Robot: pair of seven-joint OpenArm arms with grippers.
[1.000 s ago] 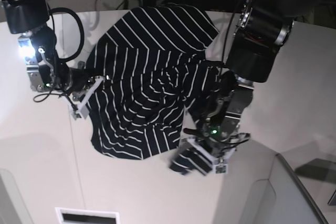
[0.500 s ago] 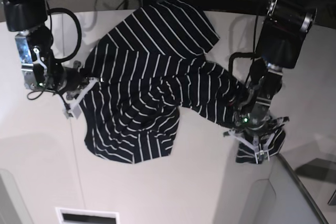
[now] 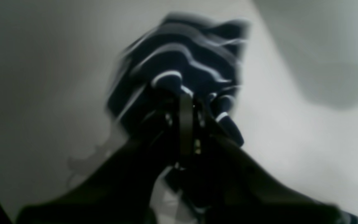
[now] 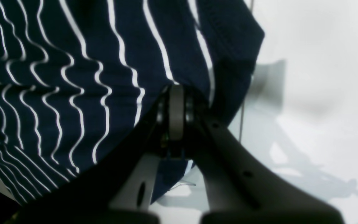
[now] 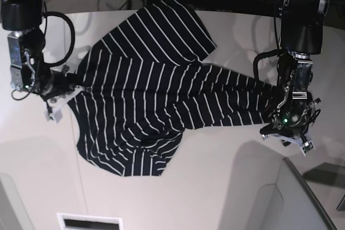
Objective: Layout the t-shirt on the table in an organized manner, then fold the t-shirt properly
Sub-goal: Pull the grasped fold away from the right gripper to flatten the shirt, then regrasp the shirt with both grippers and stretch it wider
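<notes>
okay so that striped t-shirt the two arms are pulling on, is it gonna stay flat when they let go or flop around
Likely floppy: the t-shirt sags and ripples between the left gripper and right gripper, both shut on its fabric. It will probably settle but stay wrinkled, since its lower part is bunched in folds. It should slide easily on the smooth white table.

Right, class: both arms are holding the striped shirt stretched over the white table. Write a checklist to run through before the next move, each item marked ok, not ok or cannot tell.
1. Left gripper shut on shirt: ok.
2. Right gripper shut on shirt: ok.
3. Shirt pulled out between the two grippers: ok.
4. Shirt lying flat, no folded-under parts: not ok, the bottom hem curls and the top flap overlaps.
5. Shirt fully on table: cannot tell, its far corner reaches the edge.
</notes>
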